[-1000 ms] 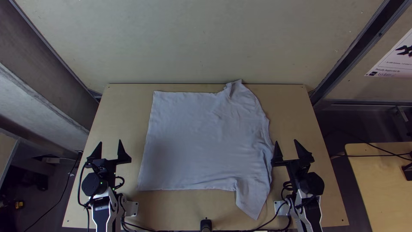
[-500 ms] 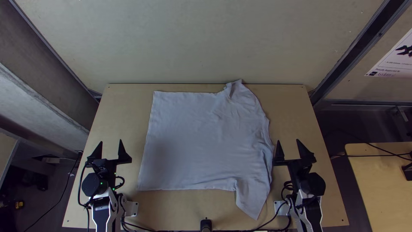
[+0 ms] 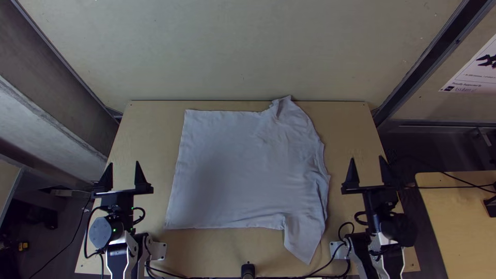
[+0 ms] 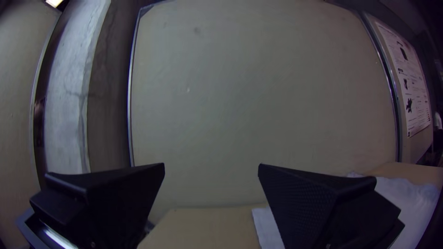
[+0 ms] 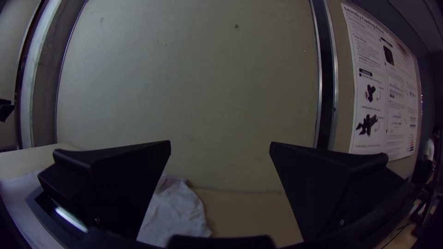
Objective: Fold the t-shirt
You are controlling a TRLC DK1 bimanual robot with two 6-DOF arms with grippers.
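1. Both grippers have moved since the earlier frame: the right gripper [image 3: 367, 158] has swung outward, away from the shirt [image 3: 248, 170], and the left gripper [image 3: 124, 163] has shifted a little outward and farther up the top view. The shirt lies just as it did.
2. The left gripper is released, its two black fingers [image 4: 314, 203] wide apart with nothing held between them.
3. The right gripper is released too, its fingers parted just as plainly in its own wrist view, and holding nothing.
4. The shirt is spread on the counter [image 3: 150, 248] between the two grippers, touching neither. Its body is mostly flat (the side toward the left arm looks smoothest), while the side toward the right arm is wrinkled.
5. One sleeve [image 3: 302, 240] points toward the counter's near edge; the other [image 3: 287, 111] is rumpled at the far edge.
6. A poster [image 3: 473, 70] is on the wall, and a smaller table [image 3: 454, 227] stands beyond the right arm.
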